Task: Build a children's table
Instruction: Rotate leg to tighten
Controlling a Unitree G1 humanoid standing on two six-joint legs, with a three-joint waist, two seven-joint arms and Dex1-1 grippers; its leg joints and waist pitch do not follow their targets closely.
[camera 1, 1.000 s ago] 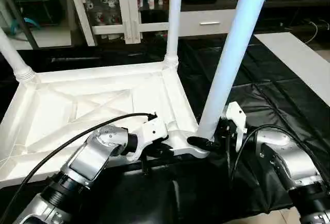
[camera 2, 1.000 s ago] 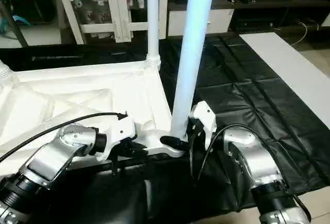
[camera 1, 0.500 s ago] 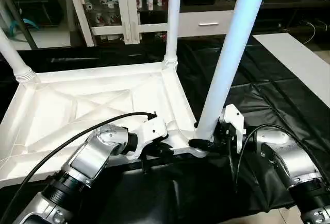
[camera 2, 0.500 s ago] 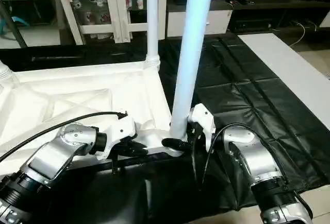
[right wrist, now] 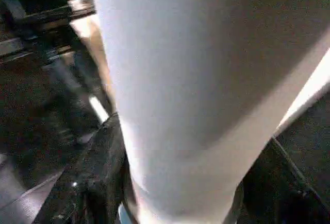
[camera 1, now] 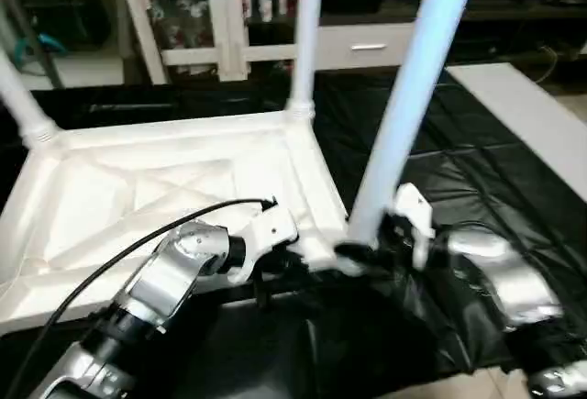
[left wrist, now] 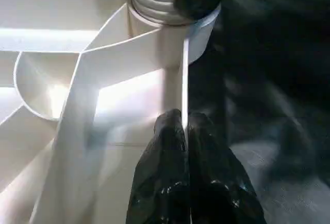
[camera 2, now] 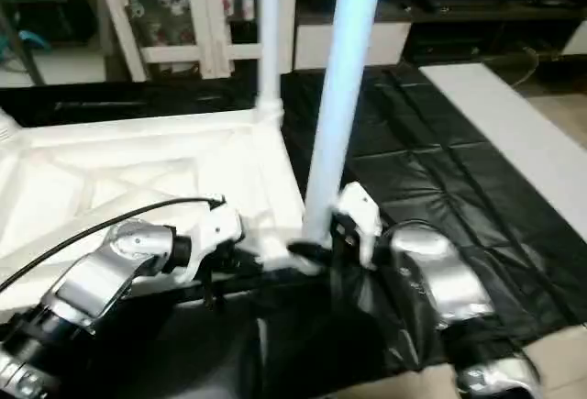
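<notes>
Tabletop [camera 1: 165, 188] lies ribs-up on the black sheet [camera 1: 477, 170] so legs can drop into its corner sockets. Right gripper [camera 1: 362, 254] clasps the leg [camera 1: 404, 115] at the near corner, probably seating it; the clenched left gripper [left wrist: 186, 131] steadies that edge.

Head stereo downward (wrist cameras close-up)

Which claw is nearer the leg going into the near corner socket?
Right. The right claw has a finger on each side of the leg at its base. The left claw is shut on the tabletop rim beside that socket.
</notes>
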